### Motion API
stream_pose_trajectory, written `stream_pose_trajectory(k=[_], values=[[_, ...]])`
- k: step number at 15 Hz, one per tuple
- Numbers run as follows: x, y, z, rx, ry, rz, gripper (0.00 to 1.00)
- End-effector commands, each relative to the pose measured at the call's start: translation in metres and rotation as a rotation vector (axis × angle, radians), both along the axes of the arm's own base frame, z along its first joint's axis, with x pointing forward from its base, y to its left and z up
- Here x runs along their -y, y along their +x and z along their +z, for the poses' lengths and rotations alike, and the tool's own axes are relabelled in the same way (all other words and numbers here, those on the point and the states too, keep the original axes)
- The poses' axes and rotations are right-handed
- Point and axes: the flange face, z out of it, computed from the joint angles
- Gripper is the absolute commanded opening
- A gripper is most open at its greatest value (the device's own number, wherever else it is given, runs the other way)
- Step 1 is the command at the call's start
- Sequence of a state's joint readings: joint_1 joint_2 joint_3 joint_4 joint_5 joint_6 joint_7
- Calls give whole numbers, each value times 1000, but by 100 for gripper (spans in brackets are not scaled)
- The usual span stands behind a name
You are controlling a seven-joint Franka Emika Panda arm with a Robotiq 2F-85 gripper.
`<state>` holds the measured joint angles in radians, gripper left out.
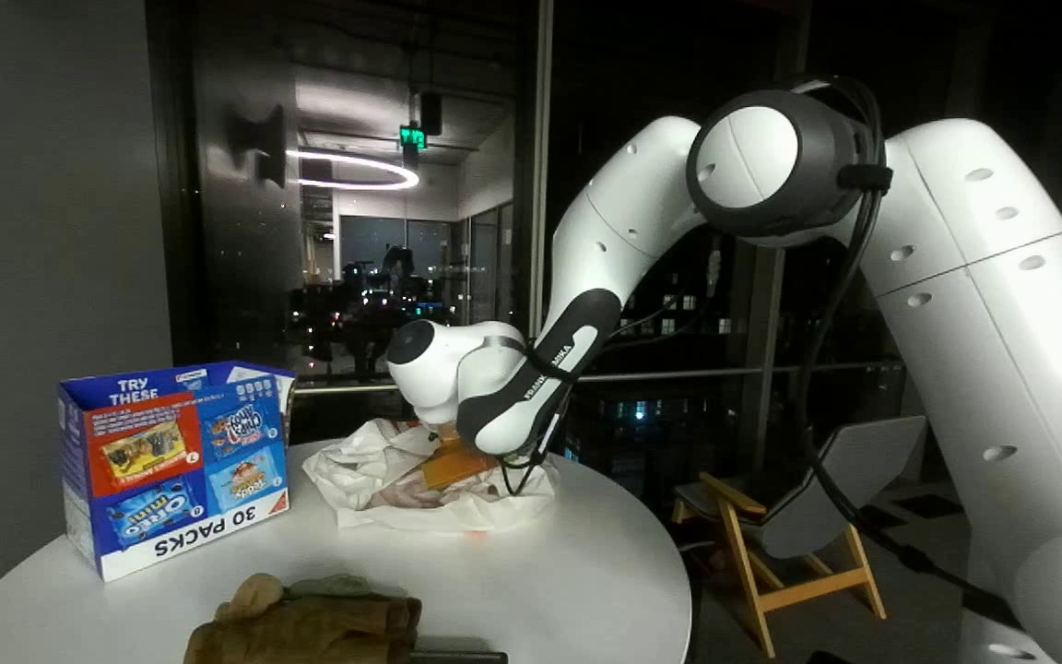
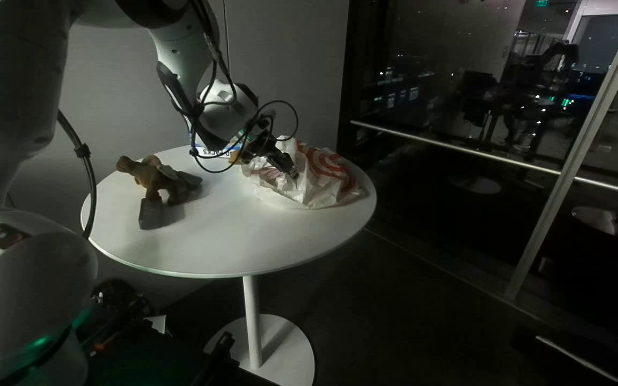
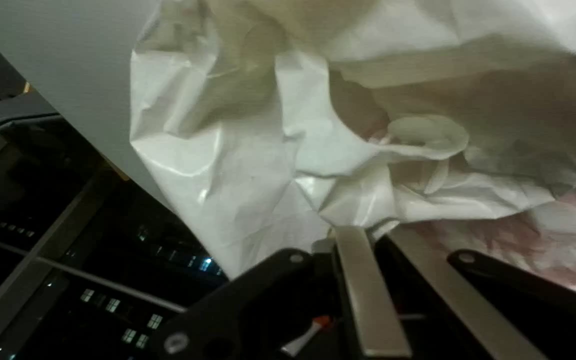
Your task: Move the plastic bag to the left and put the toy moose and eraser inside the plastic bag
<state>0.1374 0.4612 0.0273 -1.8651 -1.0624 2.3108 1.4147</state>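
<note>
White round table (image 2: 244, 236) bears a bag (image 2: 317, 179) near dark windows (image 2: 438, 96).

Dim night-time room in both exterior views. Dark window glass (image 1: 642, 83) beyond the far edge of the round white table (image 1: 577, 590) shows a glowing white ring of light (image 1: 409, 177). The smooth white robot arm (image 1: 1001, 323) catches bright light; in an exterior view, its shadowed base (image 2: 24, 300) glows green, and soft shadows fall around the brown toy moose (image 2: 153, 176) near the table's left edge. In the wrist view, glossy highlights streak a crumpled white plastic bag (image 3: 248, 165); detail is soft.
</note>
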Motion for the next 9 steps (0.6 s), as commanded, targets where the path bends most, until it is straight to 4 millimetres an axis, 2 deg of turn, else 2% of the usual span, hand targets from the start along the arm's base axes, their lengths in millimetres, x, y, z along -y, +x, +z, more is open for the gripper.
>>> stream_pose_trajectory(k=[1, 3, 5, 9], values=[[-5, -22, 35, -129, 64, 114, 7], [-7, -36, 50, -210, 113, 164, 8], [2, -45, 69, -336, 99, 153, 9], [32, -61, 109, -467, -122, 26, 8]])
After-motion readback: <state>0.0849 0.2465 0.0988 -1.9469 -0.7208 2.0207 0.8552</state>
